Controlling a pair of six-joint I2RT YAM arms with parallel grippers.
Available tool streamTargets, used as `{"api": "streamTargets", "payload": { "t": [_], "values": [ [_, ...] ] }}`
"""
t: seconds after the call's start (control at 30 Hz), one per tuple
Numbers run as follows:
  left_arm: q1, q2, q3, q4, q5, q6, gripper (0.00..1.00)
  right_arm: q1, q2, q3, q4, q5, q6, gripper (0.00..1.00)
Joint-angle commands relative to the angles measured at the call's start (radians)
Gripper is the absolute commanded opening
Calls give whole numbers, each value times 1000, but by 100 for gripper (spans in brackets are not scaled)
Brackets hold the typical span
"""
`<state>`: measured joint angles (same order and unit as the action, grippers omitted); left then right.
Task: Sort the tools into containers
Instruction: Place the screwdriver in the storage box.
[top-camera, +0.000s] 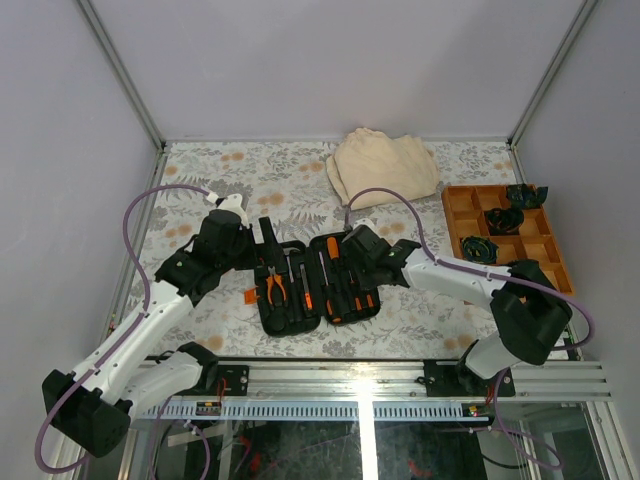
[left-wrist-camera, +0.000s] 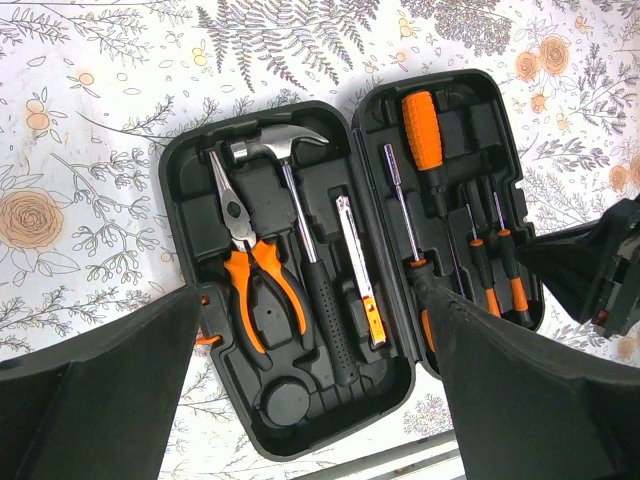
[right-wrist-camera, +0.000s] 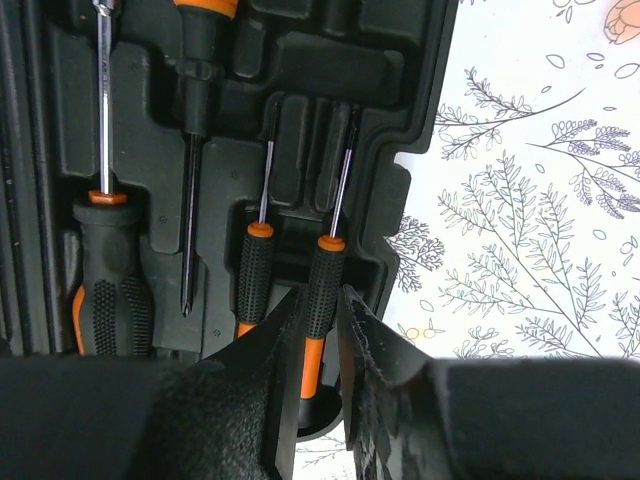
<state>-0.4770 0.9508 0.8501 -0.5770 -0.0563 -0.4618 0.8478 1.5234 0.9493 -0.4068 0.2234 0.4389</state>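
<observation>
One black tool case (left-wrist-camera: 180, 200) lies open on the floral counter (top-camera: 200, 180), close to the near edge and between the two arms. Its two halves sit side by side.

The left half holds three tools: one pair of orange-handled pliers (left-wrist-camera: 250, 270), one hammer (left-wrist-camera: 300, 220) and one slim metal tool with an orange end (left-wrist-camera: 358, 270). The right half holds four screwdrivers. These are one large orange-handled screwdriver (left-wrist-camera: 425, 140), one long thin-shafted screwdriver (left-wrist-camera: 400, 200) and two small precision screwdrivers (left-wrist-camera: 478, 260), all lying in moulded slots.

The right end effector (right-wrist-camera: 320, 300) is nearly closed. Its fingers (right-wrist-camera: 370, 350) pinch the handle of the outermost small screwdriver (right-wrist-camera: 325, 280), which lies in the slot next to the case's right rim. Bare counter lies just beyond that rim.

The left end effector (left-wrist-camera: 315, 310) hovers over the left half of the case, spread wide and holding nothing.

One wooden compartment tray (top-camera: 555, 240) sits at the counter's right edge, well apart from the case. It holds three dark items (top-camera: 478, 248) that are too small to identify. One beige folded cloth (top-camera: 385, 165) lies at the far edge. The counter is open to the left of the case and between the case and the cloth.
</observation>
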Motion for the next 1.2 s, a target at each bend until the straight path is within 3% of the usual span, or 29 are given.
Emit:
{"api": "streamTargets", "payload": {
  "t": [0.0,0.5,0.77,1.17],
  "values": [
    [4,2,-8,14,-14,-3,93,-11,30,42,22,4,-16,25],
    [3,-1,-8,14,-14,-3,93,-13,59,42,29,22,-25,22],
    [4,1,-8,14,-15,-5,93,-17,20,56,26,43,-29,26],
    [3,4,-8,14,-16,-5,93,-20,50,48,28,40,-33,18]
  ]
}}
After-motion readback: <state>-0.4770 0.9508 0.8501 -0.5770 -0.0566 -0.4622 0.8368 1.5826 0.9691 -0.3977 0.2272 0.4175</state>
